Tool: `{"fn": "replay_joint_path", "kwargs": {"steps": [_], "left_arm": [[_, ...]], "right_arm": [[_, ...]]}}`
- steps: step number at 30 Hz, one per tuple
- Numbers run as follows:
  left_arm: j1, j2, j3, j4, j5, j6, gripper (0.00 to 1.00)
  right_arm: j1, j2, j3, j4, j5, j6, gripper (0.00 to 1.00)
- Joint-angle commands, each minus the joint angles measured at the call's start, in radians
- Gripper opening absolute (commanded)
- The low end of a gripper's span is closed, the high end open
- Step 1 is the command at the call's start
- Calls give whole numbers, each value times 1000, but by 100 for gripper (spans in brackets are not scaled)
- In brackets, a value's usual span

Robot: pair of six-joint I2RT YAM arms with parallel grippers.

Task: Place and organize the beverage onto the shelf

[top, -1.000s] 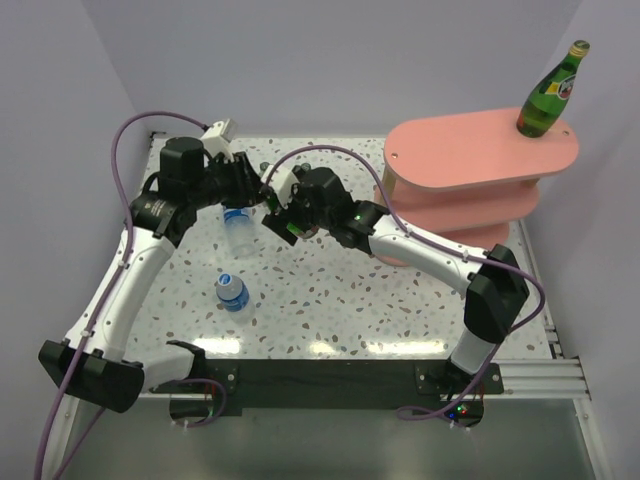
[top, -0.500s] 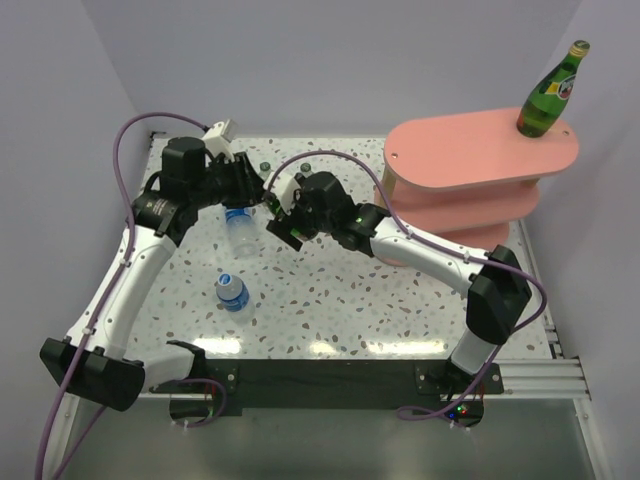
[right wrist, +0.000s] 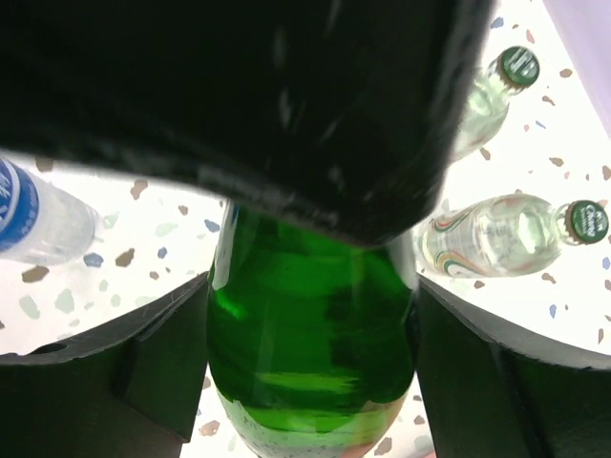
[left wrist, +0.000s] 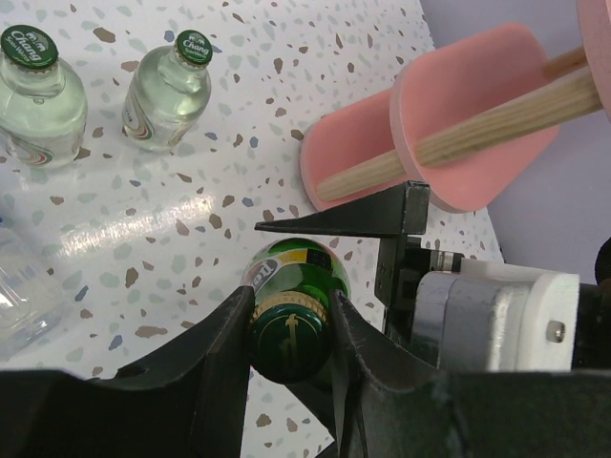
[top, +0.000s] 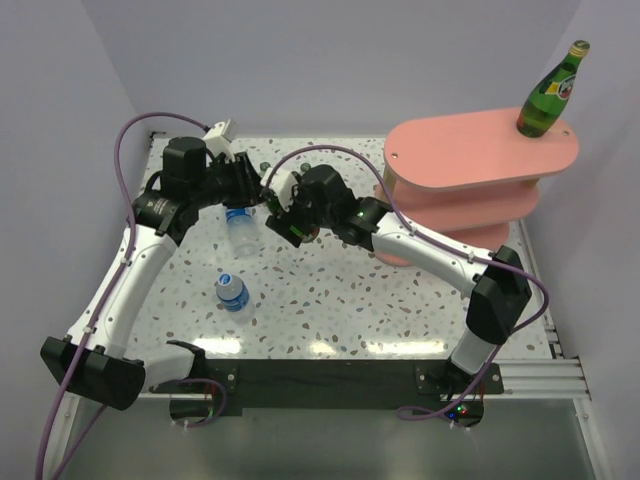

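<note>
A dark green glass bottle (left wrist: 291,334) with a gold-rimmed cap stands between both grippers. My left gripper (left wrist: 289,305) is shut on its neck just under the cap. My right gripper (right wrist: 312,286) has its fingers pressed against both sides of the bottle's body (right wrist: 310,334). From above, the left gripper (top: 255,190) and right gripper (top: 283,215) meet at the table's middle left and hide that bottle. The second green bottle (top: 548,95) stands on the pink shelf's top board (top: 470,150). Two clear green-capped bottles (left wrist: 170,91) (left wrist: 38,91) stand behind the grippers.
One blue-label plastic bottle (top: 232,292) stands near the front left. Another (top: 240,232) stands upright under the left gripper. The shelf's lower boards and wooden posts (left wrist: 477,119) are just right of the held bottle. Purple cables loop over both arms.
The right gripper has shifted slightly around the green bottle. The left arm and the other bottles have kept their places.
</note>
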Motion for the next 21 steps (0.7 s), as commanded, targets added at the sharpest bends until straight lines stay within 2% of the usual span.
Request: {"fn": "replay_joint_path", "kwargs": {"steps": [1, 2, 5, 7, 8, 9, 12, 18, 21], "left_arm": [[-4, -26, 46, 166, 68, -58, 0], [-4, -26, 47, 168, 69, -57, 0], [-4, -27, 49, 165, 69, -57, 0], [-4, -31, 49, 162, 66, -57, 0], [-4, -29, 49, 163, 66, -57, 0], [-4, -31, 51, 163, 66, -57, 0], [-4, -31, 54, 163, 66, -58, 0], [-4, -27, 60, 162, 65, -57, 0], [-4, -27, 60, 159, 65, -55, 0]], "right_arm": [[5, 10, 63, 18, -9, 26, 79], [5, 17, 64, 18, -11, 28, 70], [5, 22, 71, 10, -26, 29, 55], [5, 23, 67, 4, -31, 29, 57], [5, 25, 67, 3, -29, 29, 61], [5, 29, 66, -2, -26, 28, 69], [5, 33, 63, -7, -23, 23, 76], [5, 42, 61, -16, -25, 22, 77], [5, 42, 64, -17, -23, 20, 73]]}}
